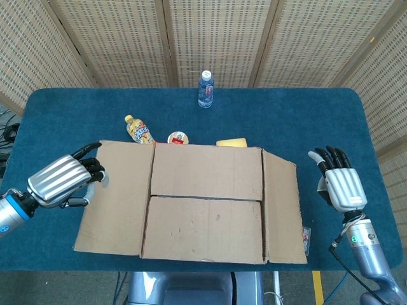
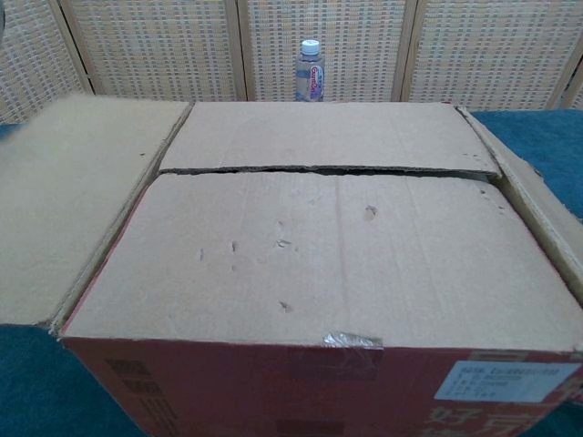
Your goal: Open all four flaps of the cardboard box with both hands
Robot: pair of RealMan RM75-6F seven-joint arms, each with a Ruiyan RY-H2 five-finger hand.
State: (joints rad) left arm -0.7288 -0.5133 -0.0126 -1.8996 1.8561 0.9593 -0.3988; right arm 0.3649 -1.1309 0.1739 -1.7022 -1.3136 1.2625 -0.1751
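Brown cardboard box (image 2: 319,273) seen close from the front, two inner flaps shut.
Its left flap (image 2: 64,200) lies folded out flat; the right flap (image 2: 537,196) slopes outward. A clear plastic water bottle (image 2: 311,71) stands behind, before woven screen panels (image 2: 455,50).

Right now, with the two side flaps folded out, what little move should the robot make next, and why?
Probably bring the left hand in to the seam and lift the near flap. The left flap and right flap are out, but the near flap and far flap lie shut across the cardboard box. The right hand hovers beside it, holding nothing.
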